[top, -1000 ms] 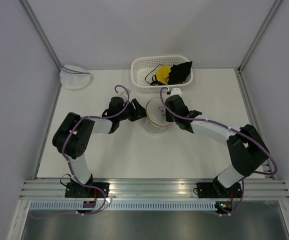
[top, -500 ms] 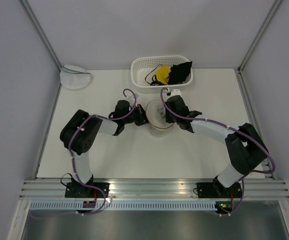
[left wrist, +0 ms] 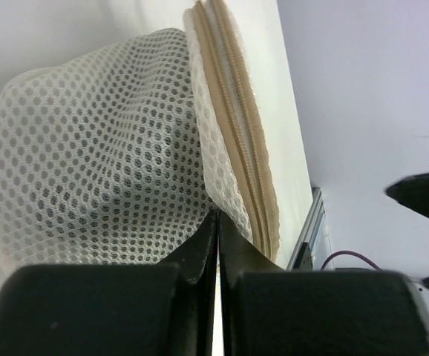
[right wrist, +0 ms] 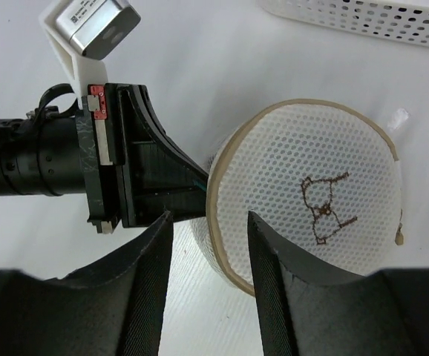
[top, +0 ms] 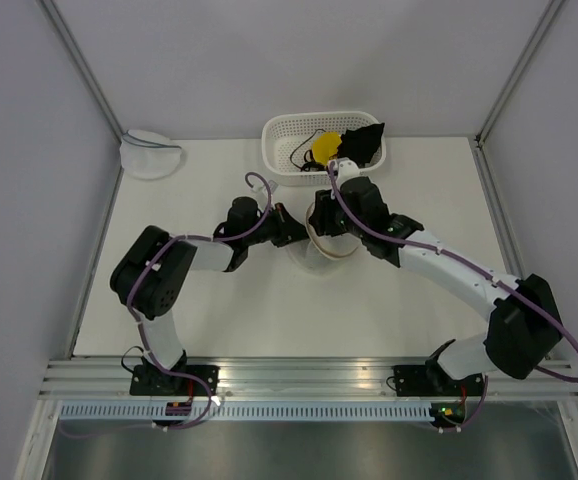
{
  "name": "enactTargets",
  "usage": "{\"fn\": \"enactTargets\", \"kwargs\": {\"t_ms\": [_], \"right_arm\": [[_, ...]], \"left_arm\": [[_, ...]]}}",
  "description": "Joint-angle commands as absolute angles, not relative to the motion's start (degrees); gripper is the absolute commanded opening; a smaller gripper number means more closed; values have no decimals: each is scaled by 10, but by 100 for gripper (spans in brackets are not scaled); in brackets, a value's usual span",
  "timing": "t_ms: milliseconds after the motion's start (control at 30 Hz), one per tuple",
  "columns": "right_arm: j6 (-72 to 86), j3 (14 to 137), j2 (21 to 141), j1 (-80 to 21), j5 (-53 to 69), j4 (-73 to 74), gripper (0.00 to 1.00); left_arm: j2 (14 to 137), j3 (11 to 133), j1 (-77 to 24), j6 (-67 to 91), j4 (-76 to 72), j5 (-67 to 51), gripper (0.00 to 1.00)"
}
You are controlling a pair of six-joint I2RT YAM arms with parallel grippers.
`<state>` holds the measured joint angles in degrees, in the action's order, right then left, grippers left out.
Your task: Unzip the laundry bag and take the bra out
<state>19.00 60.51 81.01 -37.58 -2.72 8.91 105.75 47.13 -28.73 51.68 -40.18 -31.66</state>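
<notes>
The laundry bag (top: 321, 248), a white mesh pouch with a tan rim, stands tilted mid-table with its flat face (right wrist: 311, 178) toward my right gripper, showing a brown stitched figure. My left gripper (top: 299, 232) is shut on the mesh at the bag's left edge; in the left wrist view its tips (left wrist: 218, 215) meet just under the tan zipper seam (left wrist: 237, 126). My right gripper (right wrist: 211, 222) hangs open above the bag's left rim, straddling it without touching. A black bra (top: 361, 146) with thin straps lies in the white basket (top: 279, 135). What the bag holds is hidden.
A yellow round item (top: 325, 148) sits in the basket beside the black fabric. A second white dome pouch (top: 149, 153) with a grey-blue rim rests at the rear left corner. Frame posts and walls bound the table on both sides.
My left gripper slid right to the bag's edge and shut on the mesh. My right gripper opened wider, and its wrist shifted toward the basket.
</notes>
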Motion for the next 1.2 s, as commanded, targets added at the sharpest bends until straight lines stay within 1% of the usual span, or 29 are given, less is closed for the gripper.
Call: {"fn": "enactTargets", "kwargs": {"t_ms": [0,133,333,367,433,467,600,733,867,1000,1167], "right_arm": [[186,642,843,-383,-48,133,51],[189,671,881,-397,-105,149,54],[202,690,922,-400,-155,177,54],[205,690,921,-400,-195,194,54],[214,686,917,-400,-235,207,54],[219,684,908,-400,-286,223,54],[228,671,877,-400,-383,255,55],[225,671,853,-390,-420,275,56],[220,660,837,-381,-424,269,56],[216,658,847,-363,-442,279,56],[214,652,864,-308,-462,281,56]], "left_arm": [[1026,470,-296,535,-435,-325,2],[1020,465,-303,542,-443,-323,2],[1010,455,-305,543,-446,-323,2],[1007,454,-305,541,-445,-322,2],[1001,448,-305,535,-436,-319,2],[999,447,-305,533,-434,-317,2],[994,432,-305,518,-425,-316,2],[992,418,-305,505,-413,-309,2],[1000,407,-305,502,-411,-307,2],[1005,404,-305,505,-417,-308,2],[1008,407,-305,502,-410,-308,2]]}}
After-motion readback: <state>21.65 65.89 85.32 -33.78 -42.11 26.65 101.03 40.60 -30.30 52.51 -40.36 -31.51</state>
